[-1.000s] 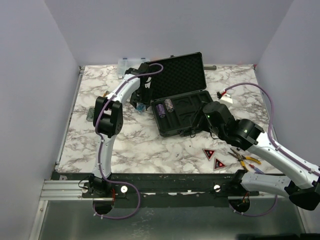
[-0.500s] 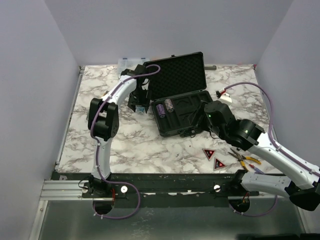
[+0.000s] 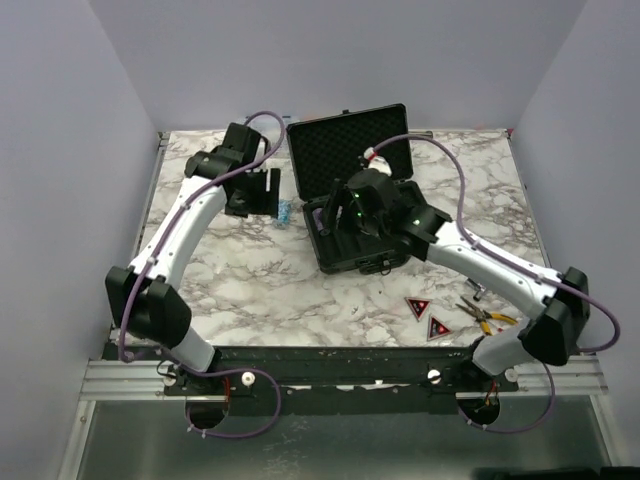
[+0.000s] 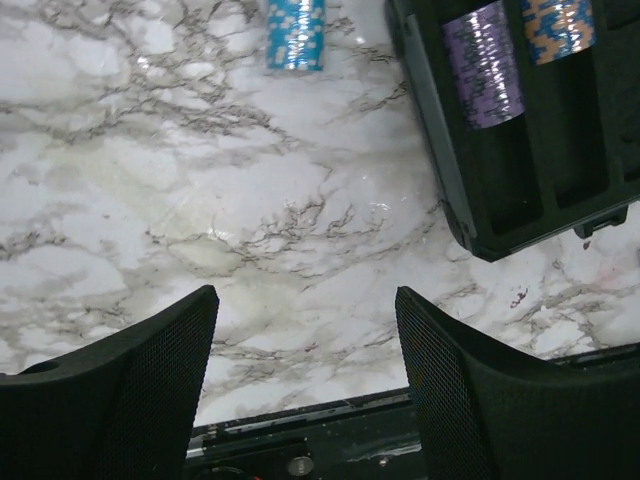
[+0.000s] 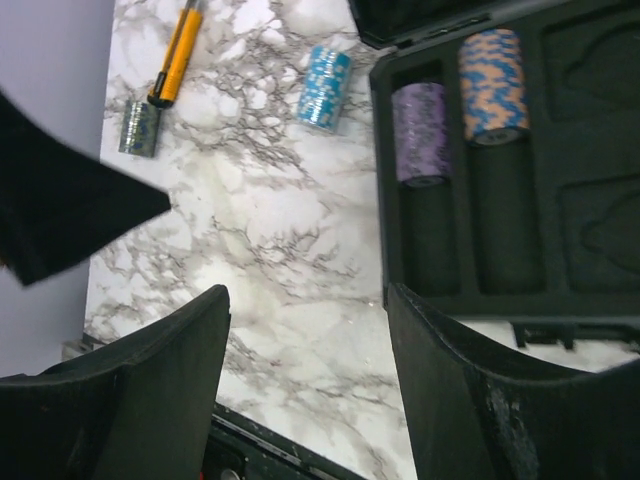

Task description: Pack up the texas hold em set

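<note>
Below me the black case [image 3: 335,150] lies open, lid tilted back; purple stack [image 5: 420,133] and orange-blue stack [image 5: 492,85] lie in adjacent slots, blue stack [image 5: 324,87] outside beside it, two red-black triangles [image 3: 418,308] apart.

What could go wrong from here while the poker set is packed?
1. The light-blue stack of poker chips lies on its side on the marble table, outside the black hard case; it may roll or split when gripped.
2. The open left pincer and open right pincer both hover near it, so the arms might collide.
3. The two red-black triangles lie apart from the case and could be forgotten.
</note>
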Robot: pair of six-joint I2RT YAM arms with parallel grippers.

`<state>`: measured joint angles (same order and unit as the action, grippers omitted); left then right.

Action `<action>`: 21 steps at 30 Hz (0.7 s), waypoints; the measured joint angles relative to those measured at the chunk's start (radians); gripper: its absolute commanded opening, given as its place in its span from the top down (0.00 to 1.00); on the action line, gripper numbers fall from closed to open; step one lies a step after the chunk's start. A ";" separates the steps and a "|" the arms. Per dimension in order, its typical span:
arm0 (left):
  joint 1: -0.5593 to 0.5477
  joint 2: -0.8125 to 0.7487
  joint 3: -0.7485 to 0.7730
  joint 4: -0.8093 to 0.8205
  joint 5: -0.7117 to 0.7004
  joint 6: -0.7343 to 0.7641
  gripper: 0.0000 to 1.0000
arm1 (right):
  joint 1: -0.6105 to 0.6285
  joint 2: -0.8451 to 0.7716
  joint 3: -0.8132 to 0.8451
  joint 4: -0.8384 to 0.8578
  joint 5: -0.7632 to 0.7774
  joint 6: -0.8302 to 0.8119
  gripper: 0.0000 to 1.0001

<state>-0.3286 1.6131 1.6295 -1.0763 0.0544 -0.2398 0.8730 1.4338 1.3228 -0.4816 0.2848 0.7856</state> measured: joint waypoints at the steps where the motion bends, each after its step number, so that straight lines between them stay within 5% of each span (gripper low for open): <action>1: 0.008 -0.034 -0.034 -0.001 -0.006 -0.009 0.27 | 0.000 0.036 0.020 0.014 -0.015 -0.002 0.31; 9: 0.109 -0.388 -0.319 0.008 -0.071 -0.088 0.26 | 0.000 0.345 0.204 0.099 -0.138 0.004 0.25; 21: 0.111 -0.844 -0.621 0.017 -0.085 -0.153 0.20 | 0.006 0.774 0.600 0.057 -0.144 0.048 0.22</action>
<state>-0.2180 0.7692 1.0080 -1.0592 -0.0303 -0.3931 0.8795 2.2074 1.9228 -0.4244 0.1410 0.8337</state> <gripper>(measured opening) 0.787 0.774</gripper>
